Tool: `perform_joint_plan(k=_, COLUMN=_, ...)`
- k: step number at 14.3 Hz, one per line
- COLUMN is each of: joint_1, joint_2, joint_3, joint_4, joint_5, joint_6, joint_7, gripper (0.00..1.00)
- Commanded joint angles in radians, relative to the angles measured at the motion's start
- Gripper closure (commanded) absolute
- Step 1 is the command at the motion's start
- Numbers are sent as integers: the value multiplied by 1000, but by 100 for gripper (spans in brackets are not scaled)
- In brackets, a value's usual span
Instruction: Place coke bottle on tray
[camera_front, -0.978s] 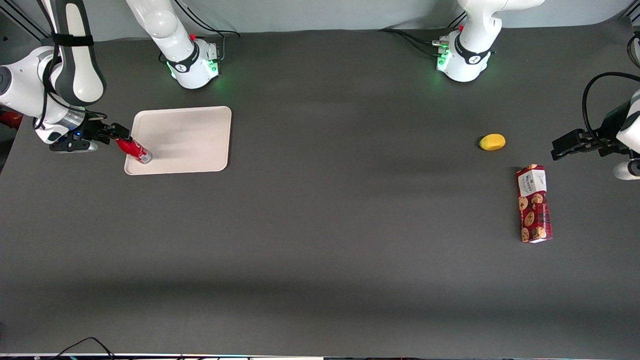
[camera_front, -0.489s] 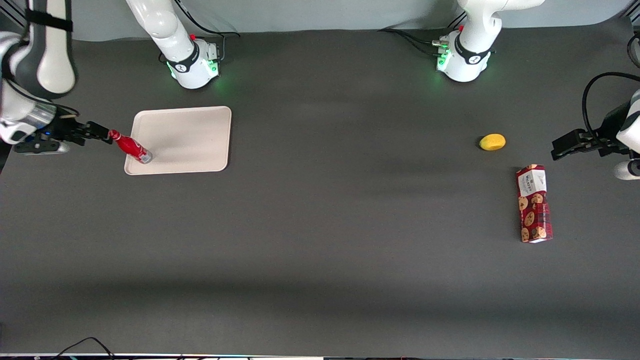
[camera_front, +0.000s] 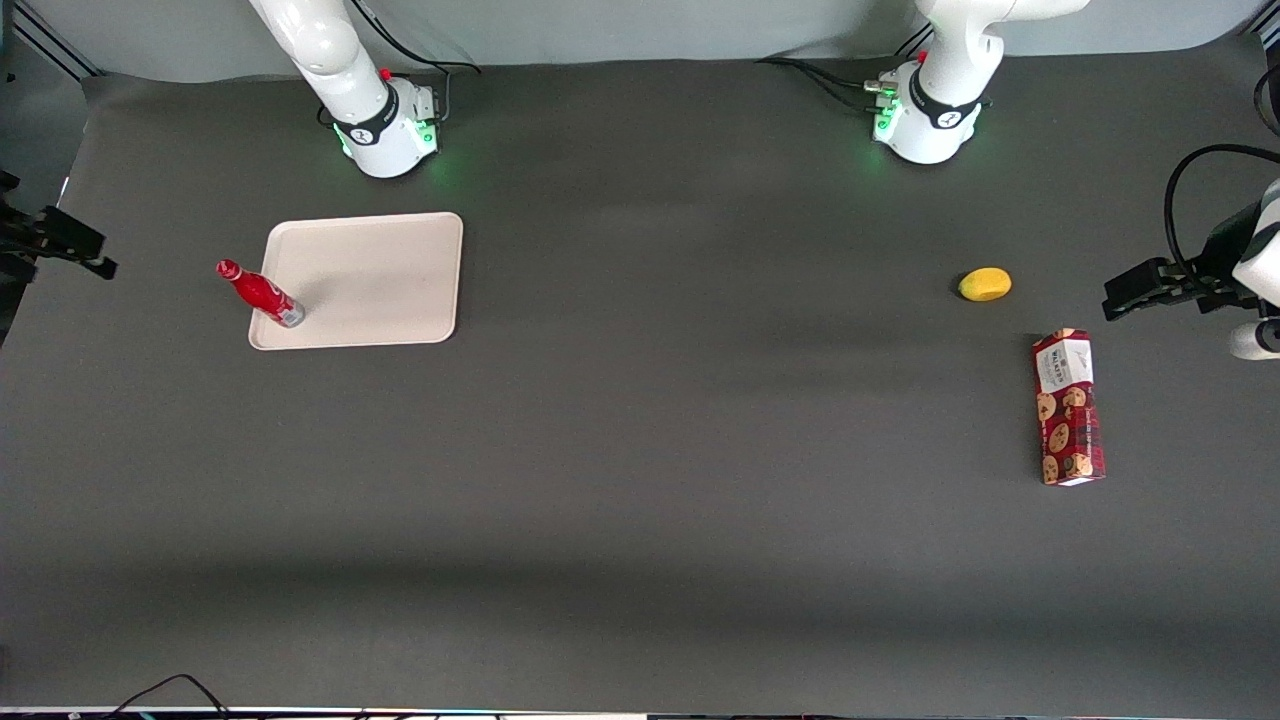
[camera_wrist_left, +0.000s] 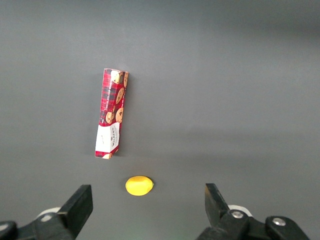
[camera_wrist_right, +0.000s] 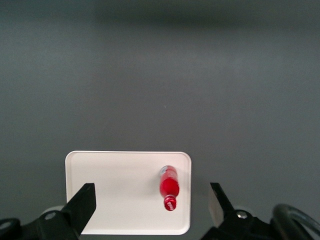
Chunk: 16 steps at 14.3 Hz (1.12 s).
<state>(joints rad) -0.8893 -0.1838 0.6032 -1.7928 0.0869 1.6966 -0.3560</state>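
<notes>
From the front, the slim red coke bottle (camera_front: 257, 293) stands upright on the flat beige tray (camera_front: 370, 275), near its edge; the black gripper (camera_front: 70, 250) hangs well apart. The right wrist view shows its fingers (camera_wrist_right: 85, 204) spread wide, empty. The left wrist view adds a yellow lemon (camera_wrist_left: 139, 185) and red cookie box (camera_wrist_left: 111, 113).

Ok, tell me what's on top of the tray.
Only the coke bottle stands on the tray, near one edge; its base hides the spot beneath. The open gripper is above it, well clear.
</notes>
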Motion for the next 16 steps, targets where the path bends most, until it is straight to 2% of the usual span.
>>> perform_joint_plan(k=1, joint_1=432, joint_2=144, joint_3=-289, joint_4=182, joint_5=-165, joint_6=-72, joint_7=195, gripper=0)
perform_joint_plan(k=2, joint_1=590, joint_2=161, joint_3=-416, joint_4=217, joint_5=-161, joint_6=-95, joint_7=262, gripper=0)
perform_joint_plan(k=3, joint_1=716, joint_2=175, joint_3=-509, joint_4=248, joint_5=-153, joint_6=-104, joint_7=285, gripper=0)
perform_joint_plan(k=4, joint_1=836, joint_2=181, joint_3=-587, joint_4=257, joint_5=-148, joint_6=-106, joint_7=322, gripper=0)
perform_joint_plan(k=5, joint_1=910, joint_2=184, joint_3=-632, joint_4=257, joint_5=-148, joint_6=-104, joint_7=407, gripper=0)
perform_joint_plan(k=8, joint_1=914, joint_2=219, joint_3=-616, joint_4=259, joint_5=-151, joint_6=-92, joint_7=439, gripper=0)
perform_joint_plan(k=9, joint_1=896, joint_2=227, joint_3=-608, joint_4=263, joint_5=-141, joint_6=-85, joint_7=424, gripper=0)
perform_joint_plan(k=11, joint_1=894, joint_2=225, joint_3=-622, joint_4=267, joint_5=-75, joint_6=-94, joint_7=356, gripper=0)
perform_joint_plan(k=13, joint_1=877, joint_2=216, joint_3=-622, joint_4=254, joint_5=-76, joint_6=-98, joint_7=345, gripper=0)
perform_joint_plan(k=16, joint_1=871, joint_2=131, joint_3=-622, joint_4=129, joint_5=-75, joint_6=-68, joint_7=348, gripper=0)
